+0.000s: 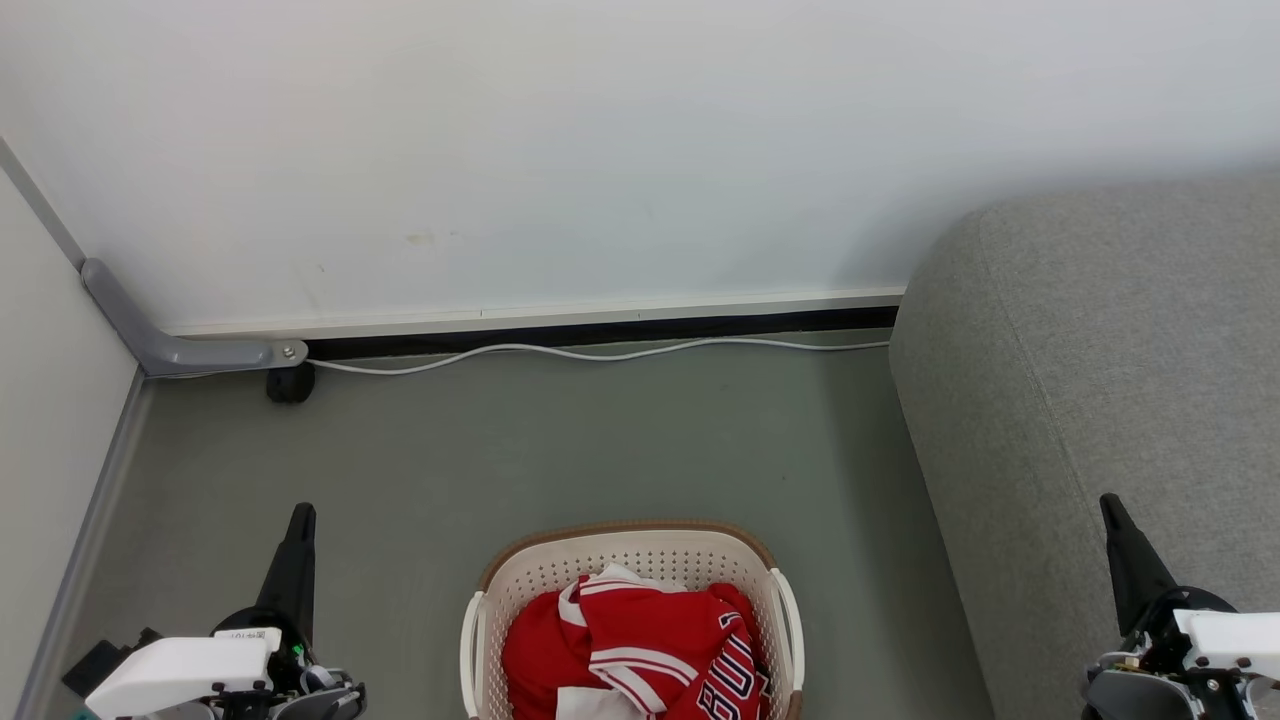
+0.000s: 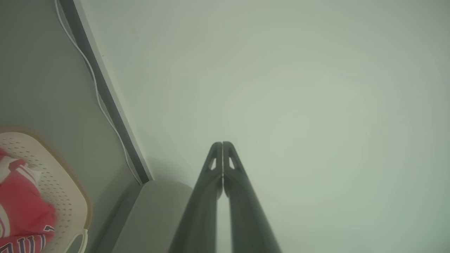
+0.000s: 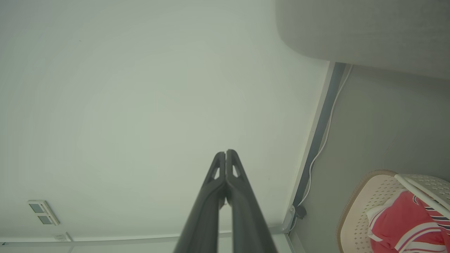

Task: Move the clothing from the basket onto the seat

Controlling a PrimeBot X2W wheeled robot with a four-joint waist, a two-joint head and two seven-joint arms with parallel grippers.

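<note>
Red clothing (image 1: 640,650) with white stripes and dark lettering lies bunched inside the cream perforated basket (image 1: 640,548) on the floor at the bottom centre. The light grey seat (image 1: 1100,380) rises to the basket's right. My left gripper (image 1: 300,520) is shut and empty, left of the basket and apart from it. My right gripper (image 1: 1112,510) is shut and empty in front of the seat's side. In the left wrist view the shut fingers (image 2: 222,144) point at the wall, with the basket (image 2: 63,179) and clothing (image 2: 24,207) at lower left. The right wrist view shows my shut gripper (image 3: 225,153), the basket (image 3: 362,200) and the clothing (image 3: 404,221).
A white wall stands ahead with a white cable (image 1: 600,352) running along its dark baseboard. A grey bracket (image 1: 170,345) and a small black foot (image 1: 290,385) sit in the left corner, where a side panel closes the floor. Grey-green floor (image 1: 600,450) lies between basket and wall.
</note>
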